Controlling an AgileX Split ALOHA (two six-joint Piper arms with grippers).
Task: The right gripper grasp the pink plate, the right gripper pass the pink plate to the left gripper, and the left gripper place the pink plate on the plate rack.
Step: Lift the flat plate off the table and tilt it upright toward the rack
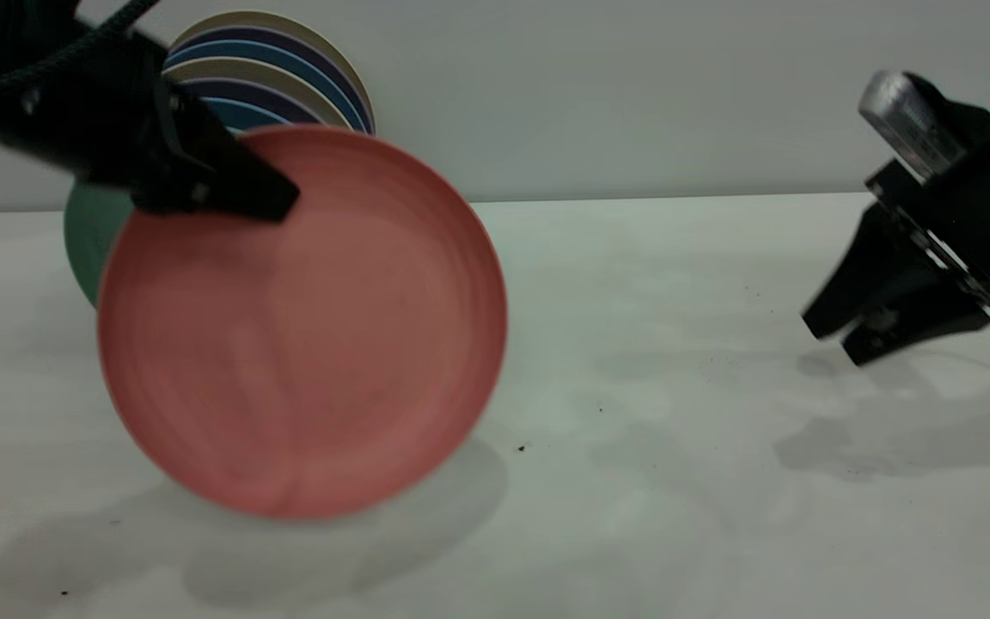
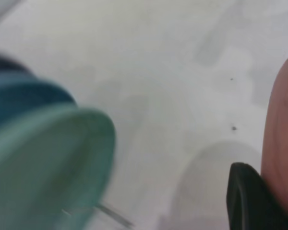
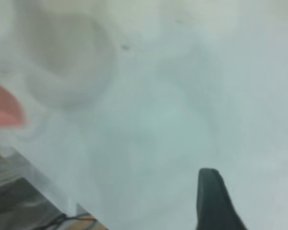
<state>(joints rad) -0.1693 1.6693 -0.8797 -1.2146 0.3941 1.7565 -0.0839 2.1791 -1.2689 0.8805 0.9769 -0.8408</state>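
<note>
The pink plate [image 1: 306, 335] hangs upright and slightly tilted just above the table. My left gripper [image 1: 271, 196] is shut on its upper left rim; one finger lies over the plate's face and the other is hidden behind it. In the left wrist view one finger [image 2: 249, 201] presses on the plate [image 2: 283, 139]. A thin wire of the plate rack [image 2: 113, 215] shows below the teal-green plate [image 2: 48, 167]; in the exterior view the rack is hidden. My right gripper [image 1: 834, 340] hovers open and empty at the far right, well apart from the plate [image 3: 2, 105].
Behind the pink plate stand the teal-green plate [image 1: 87, 241] and several blue and beige plates [image 1: 280, 77] on edge at the back left. The white table [image 1: 675, 430] stretches between the two grippers. A grey wall closes the back.
</note>
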